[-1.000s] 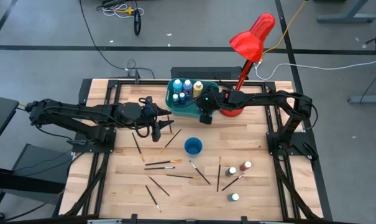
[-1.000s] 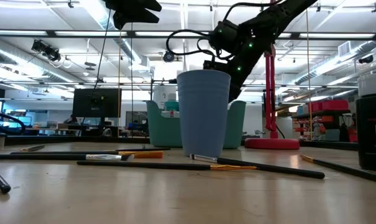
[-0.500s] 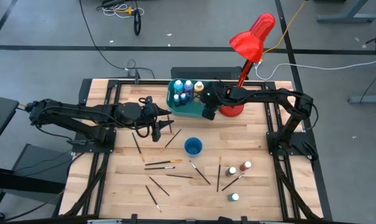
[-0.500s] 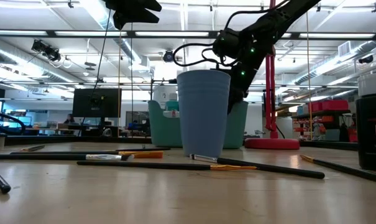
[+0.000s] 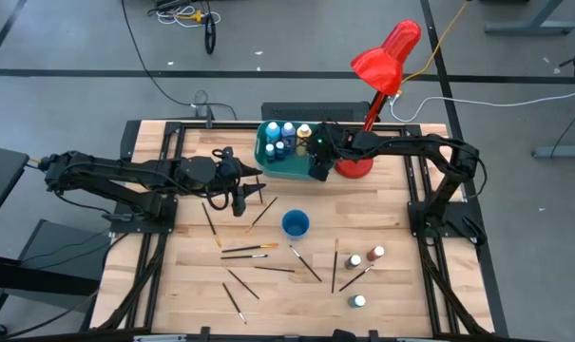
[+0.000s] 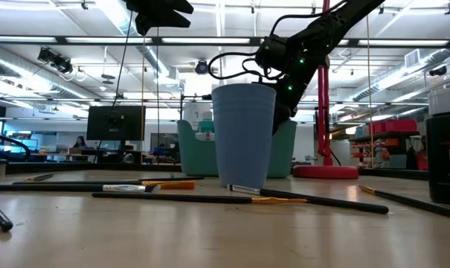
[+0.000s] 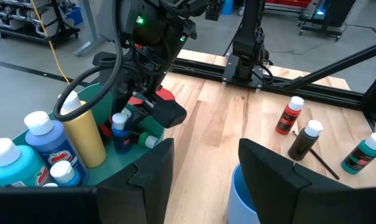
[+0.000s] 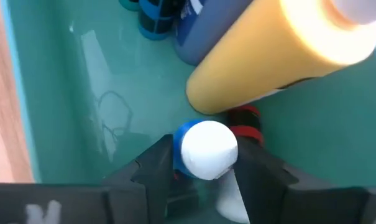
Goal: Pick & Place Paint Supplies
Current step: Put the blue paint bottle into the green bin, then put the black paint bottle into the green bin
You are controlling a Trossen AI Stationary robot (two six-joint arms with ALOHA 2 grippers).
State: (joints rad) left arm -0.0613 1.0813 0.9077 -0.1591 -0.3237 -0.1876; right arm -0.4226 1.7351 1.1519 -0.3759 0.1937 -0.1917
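Note:
My right gripper [image 5: 317, 171] [image 8: 203, 168] hangs over the right end of the teal tub [image 5: 271, 169], pointing steeply down. It is open. Its fingers stand on either side of a small blue bottle with a white cap [image 8: 206, 149], which stands on the tub floor with a narrow gap to each finger. A yellow bottle [image 8: 268, 56] and several blue ones [image 5: 277, 133] stand in the tub too. My left gripper [image 5: 258, 192] [image 7: 203, 174] is open above the table, left of the tub. Paintbrushes [image 5: 249, 249] lie scattered on the wood.
A blue cup [image 5: 296, 224] stands mid-table. Three bottles [image 5: 363, 258] stand near the right front. The red lamp's base [image 5: 354, 169] sits right beside the tub and my right gripper. Black frame rails [image 5: 425, 237] border the table.
My right gripper has moved a little toward the table's far edge, farther in over the tub's right end, and has then kept still.

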